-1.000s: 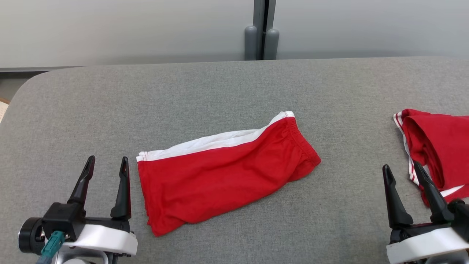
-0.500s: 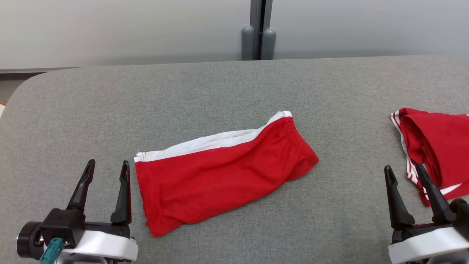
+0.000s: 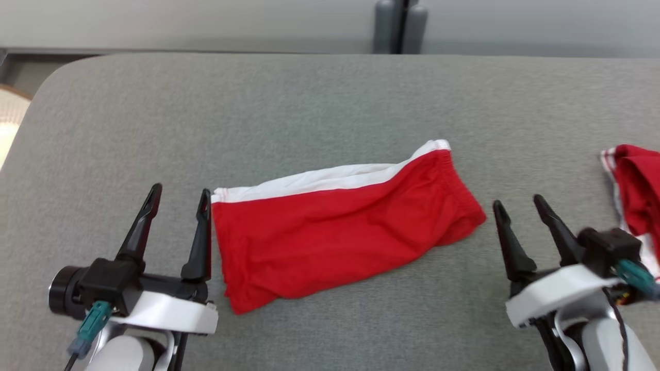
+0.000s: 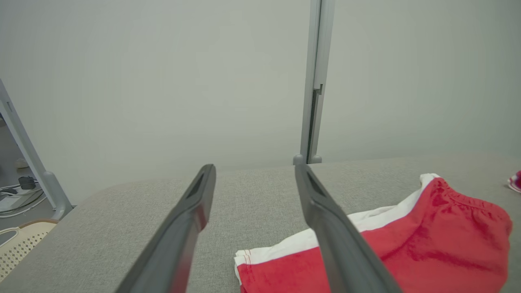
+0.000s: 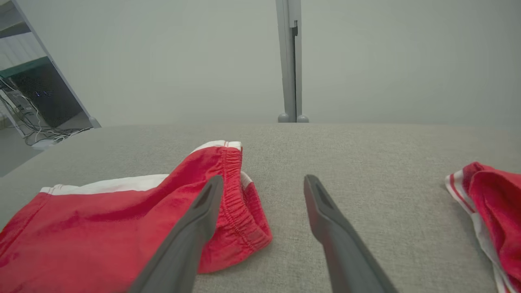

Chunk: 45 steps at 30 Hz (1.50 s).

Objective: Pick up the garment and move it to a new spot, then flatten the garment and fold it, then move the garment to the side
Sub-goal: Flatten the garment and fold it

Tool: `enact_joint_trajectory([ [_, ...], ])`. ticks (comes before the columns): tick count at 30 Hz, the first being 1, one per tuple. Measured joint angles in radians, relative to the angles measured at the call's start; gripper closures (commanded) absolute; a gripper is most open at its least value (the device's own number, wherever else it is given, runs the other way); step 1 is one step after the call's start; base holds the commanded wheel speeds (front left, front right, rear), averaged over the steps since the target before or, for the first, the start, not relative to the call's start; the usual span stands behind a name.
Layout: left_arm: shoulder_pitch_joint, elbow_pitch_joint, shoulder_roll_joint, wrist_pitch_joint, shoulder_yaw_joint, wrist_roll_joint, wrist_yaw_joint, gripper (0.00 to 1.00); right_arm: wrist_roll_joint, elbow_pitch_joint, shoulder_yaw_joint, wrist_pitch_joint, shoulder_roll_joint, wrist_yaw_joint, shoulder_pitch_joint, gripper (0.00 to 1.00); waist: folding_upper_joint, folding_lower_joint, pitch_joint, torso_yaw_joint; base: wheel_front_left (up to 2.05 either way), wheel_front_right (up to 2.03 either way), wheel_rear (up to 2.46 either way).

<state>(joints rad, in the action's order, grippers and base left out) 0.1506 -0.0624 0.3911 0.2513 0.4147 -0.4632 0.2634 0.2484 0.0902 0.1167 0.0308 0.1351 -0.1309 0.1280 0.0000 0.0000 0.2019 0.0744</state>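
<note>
- grey fabric-covered table [image 3: 309, 103] w/ a rounded far-left corner; plain pale wall [image 4: 163, 81] behind it, grey post [image 3: 394, 26] at the far edge, roughly mid.
- garment [image 3: 335, 232]: red shorts w/ a white side band, lying on the middle of the table, folded over on itself. long axis runs left-right, slightly tilted, right end farther from the robot.
- gathered elastic waistband at its right end, hem w/ white trim at its left end; white band runs along the far edge; soft wrinkles across the red.
- left gripper [image 3: 180, 189]: well above the table at the near left, fingers [image 3: 138, 226] spread wide, nothing between them. inner finger sits just beside the garment's hem edge; it doesn't touch the cloth.
- left wrist view: one finger [image 4: 183, 228] rises over bare table, the other crosses in front of the white band.
- right gripper [image 3: 518, 200]: near right, fingers also spread apart, holding nothing, tips pointing away from the robot; a strip of bare table lies between it and the waistband end.
- right wrist view: one finger [image 5: 191, 236] overlaps the waistband corner in the pic, the other is over bare table.
- second red piece [image 3: 637, 190] w/ thin white stripes lies bunched at the table's right edge, cut off by the frame, well apart from the garment, just beyond the right gripper's wrist.
- pale woven basket [image 4: 20, 240] sits below the table's left side; cables [image 5: 32, 130] lie on the floor farther back on the left.
</note>
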Motion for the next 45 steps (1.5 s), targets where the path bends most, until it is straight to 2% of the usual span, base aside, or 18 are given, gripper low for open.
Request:
enact_joint_trajectory([
  [4,0.045,0.031,-0.029,0.005,0.011,0.005,-0.027,0.0,0.007,0.152,0.029,0.0,-0.006,0.0,0.092,0.0,0.0,0.0,0.041,0.048,0.0,0.0,0.0],
  [7,0.062,0.054,-0.043,0.008,0.014,0.016,-0.042,0.0,0.006,0.267,0.008,-0.003,-0.012,0.0,0.133,0.0,0.0,0.0,0.067,0.08,0.0,0.0,0.0],
  [12,0.081,0.086,-0.058,0.01,0.001,0.027,-0.066,0.0,0.006,0.361,-0.004,-0.014,-0.034,0.0,0.164,0.0,0.0,0.0,0.093,0.111,0.0,0.0,0.0],
  [13,0.082,0.088,-0.061,0.01,-0.004,0.032,-0.069,0.0,0.012,0.374,-0.002,-0.013,-0.039,0.0,0.17,0.19,0.0,0.0,0.094,0.111,0.0,0.0,0.0],
  [15,0.084,0.089,-0.067,0.01,-0.012,0.039,-0.078,0.0,0.023,0.387,0.004,-0.001,-0.044,0.0,0.18,1.0,0.0,0.0,0.093,0.108,0.0,0.0,0.0],
  [20,0.084,0.098,-0.085,0.01,-0.028,0.06,-0.096,0.0,0.041,0.381,0.012,0.002,-0.053,0.0,0.177,1.0,0.0,0.0,0.087,0.102,0.0,0.0,0.0],
  [24,0.081,0.106,-0.094,0.01,-0.043,0.069,-0.11,0.0,0.055,0.328,0.0,-0.016,-0.052,0.0,0.116,1.0,0.0,0.0,0.075,0.097,0.0,0.0,0.0],
  [33,0.061,0.123,-0.119,0.011,-0.069,0.093,-0.137,0.0,0.082,0.09,0.001,0.018,-0.063,0.0,-0.002,1.0,0.0,0.0,0.038,0.08,0.0,0.0,0.0],
  [39,0.05,0.141,-0.132,0.011,-0.074,0.103,-0.152,0.0,0.144,-0.042,0.143,0.109,-0.082,0.0,0.018,1.0,0.0,0.0,0.001,0.091,0.0,0.0,0.0],
  [42,0.042,0.147,-0.142,0.012,-0.073,0.106,-0.161,0.0,0.2,-0.034,0.241,0.124,-0.083,0.0,0.065,1.0,0.0,0.0,-0.009,0.109,0.0,0.0,0.0],
  [45,0.041,0.157,-0.153,0.012,-0.068,0.111,-0.174,0.0,0.272,0.036,0.352,0.11,-0.085,0.0,0.115,1.0,0.0,0.0,-0.011,0.133,0.0,0.0,0.0],
])
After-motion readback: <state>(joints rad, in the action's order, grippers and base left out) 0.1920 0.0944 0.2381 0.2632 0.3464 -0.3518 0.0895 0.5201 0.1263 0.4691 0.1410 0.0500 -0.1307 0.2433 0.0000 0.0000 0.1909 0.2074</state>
